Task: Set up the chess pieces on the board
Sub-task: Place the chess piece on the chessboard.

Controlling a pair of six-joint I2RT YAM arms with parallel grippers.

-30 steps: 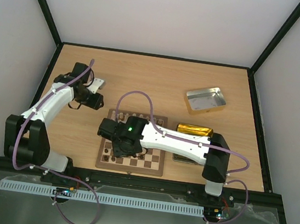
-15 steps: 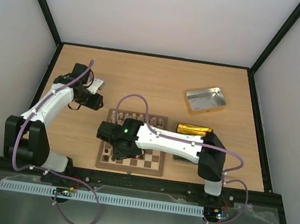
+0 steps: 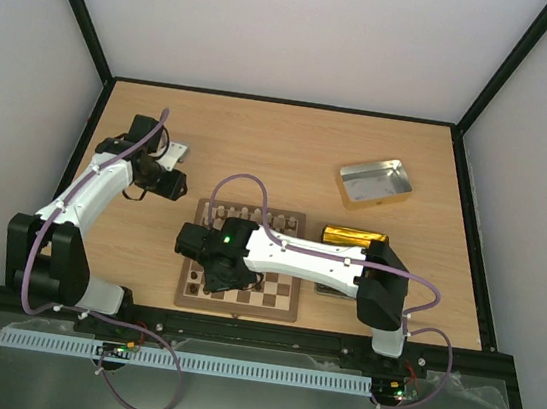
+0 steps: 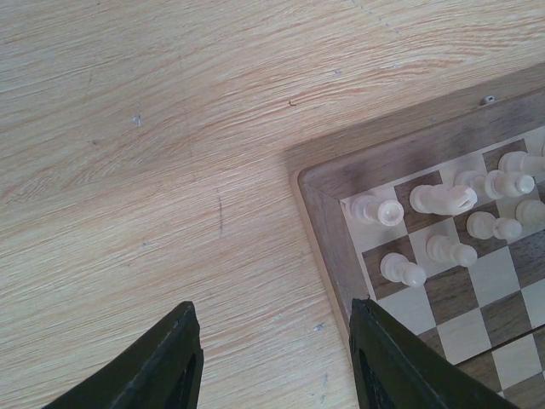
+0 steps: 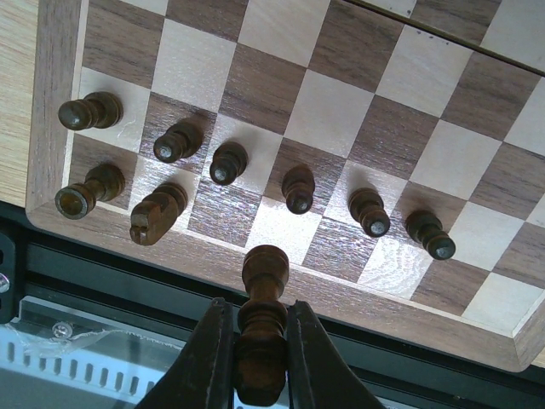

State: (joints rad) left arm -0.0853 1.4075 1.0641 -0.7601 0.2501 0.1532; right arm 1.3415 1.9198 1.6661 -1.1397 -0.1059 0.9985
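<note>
Currently R tool (image 5: 258, 319) pinches a dark turned wood piece (image 5: 262, 277) over glossy checked board (image 5: 341, 111); L tool (image 4: 272, 311) spread.

Bright even light, soft shadows — sheen on board (image 5: 336, 115), fingers (image 5: 203, 362) blurred

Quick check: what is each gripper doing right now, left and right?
Left gripper: open, holding nothing.
Right gripper: closed on a dark brown chess piece.
</note>
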